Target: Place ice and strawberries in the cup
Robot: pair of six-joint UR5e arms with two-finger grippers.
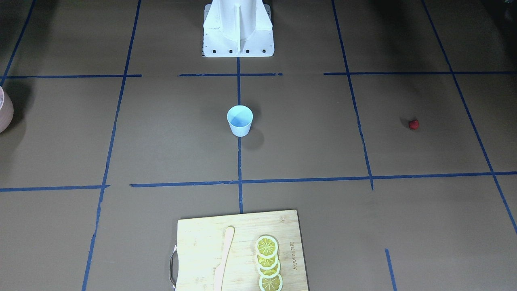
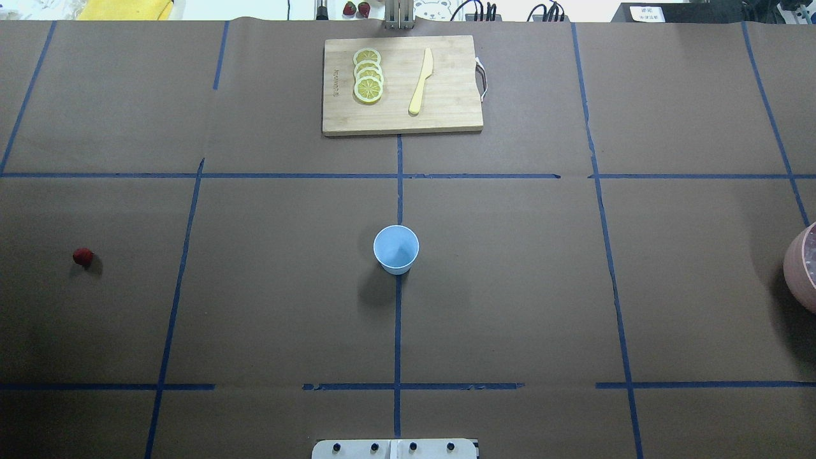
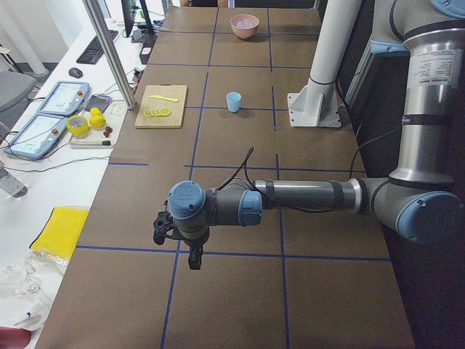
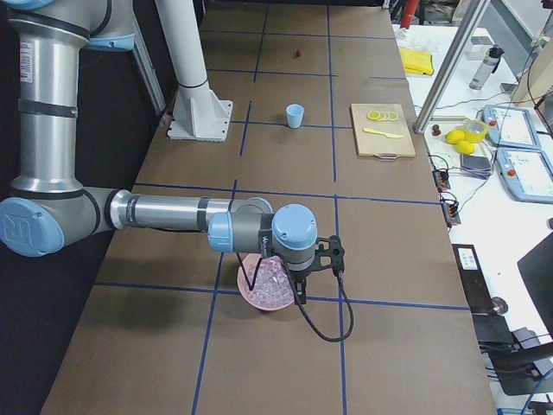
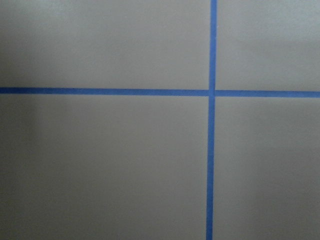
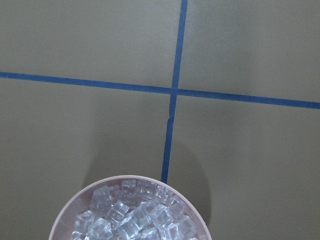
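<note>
Ice [image 6: 132, 215]: clear cubes were heaped in the pink bowl [image 6: 131, 178], directly beneath the right wrist camera.
Cup [image 2: 396, 248]: stood upright mid-desk [image 2: 510, 287], on a blue tape line.
Strawberry [image 2: 83, 256]: lay well apart, at the cup's 9 o'clock in the overhead view.
Bowl position: cup's 3 o'clock.
Cutting board [image 2: 446, 95]: cup's 12 o'clock, carrying lemon slices [image 2: 368, 75] and a knife [image 2: 421, 81].
Left fingers [image 3: 194, 258]: hung over bare desk; released or clenched could not be told.
Right fingers [image 4: 298, 290]: hung over the bowl; state could not be told.
</note>
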